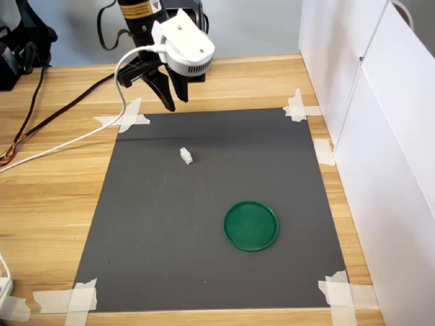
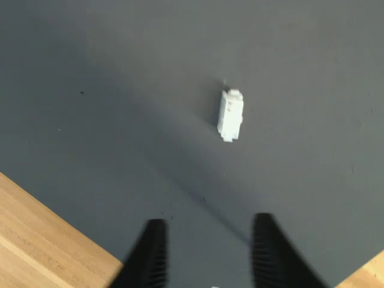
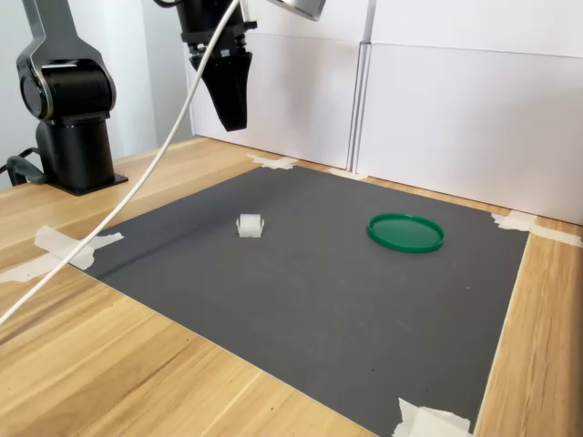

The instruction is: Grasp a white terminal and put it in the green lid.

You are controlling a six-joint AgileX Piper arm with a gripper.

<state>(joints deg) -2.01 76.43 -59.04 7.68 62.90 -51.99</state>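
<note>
**Small target, long drop: where this pick could slip**

The gripper [image 1: 175,102] hangs high in the upper left of the first exterior view, well above the mat's far edge, its two dark fingers [image 2: 151,255] set apart with a clear gap and nothing between them. In the wrist view the white terminal [image 2: 230,114] lies ahead of the fingertips, a little to the right of the gap's centre and still well apart from them.

In both exterior views the terminal sits alone on the dark mat [image 1: 204,244], left of centre; the green lid [image 1: 251,225] lies flat toward the lower right of the first exterior view, well apart from it and empty.

The main risk, as I judge it, is alignment. The piece is tiny and light, so a descent slightly off centre could let one finger land on it or nudge it aside instead of straddling it. Its long axis may not square with the jaws, so closing could twist or squirt it out. A shallow pinch might then drop it during the carry toward the lid.
</note>
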